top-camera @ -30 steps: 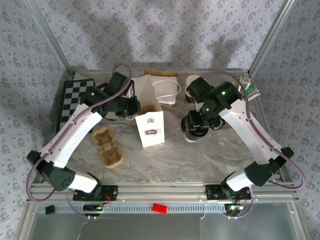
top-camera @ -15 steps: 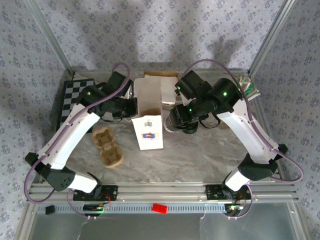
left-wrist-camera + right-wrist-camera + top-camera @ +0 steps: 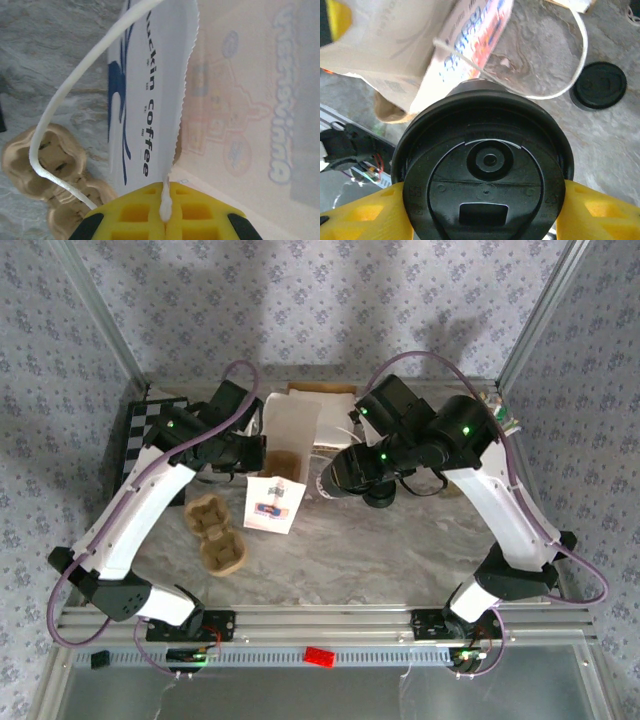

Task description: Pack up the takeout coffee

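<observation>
The takeout coffee (image 3: 485,172), a cup under a round black lid, sits between the yellow fingers (image 3: 597,212) of my right gripper (image 3: 340,477), which is shut on it. In the top view the cup hangs tilted just right of the white paper bag (image 3: 272,502). The bag leans over with its open mouth (image 3: 288,460) facing up and to the right. My left gripper (image 3: 165,212) is shut on the bag's serrated top edge (image 3: 187,95). A white string handle (image 3: 65,95) loops out to the left in the left wrist view.
A brown pulp cup carrier (image 3: 215,535) lies left of the bag. A loose black lid (image 3: 598,85) rests on the marble table. A checkerboard (image 3: 135,435) lies at the far left. Flat paper bags (image 3: 320,405) are at the back.
My right arm has carried the coffee left, from the table's right side to the bag's mouth. The left gripper has closed on the bag's rim, and the bag has tilted a little.
</observation>
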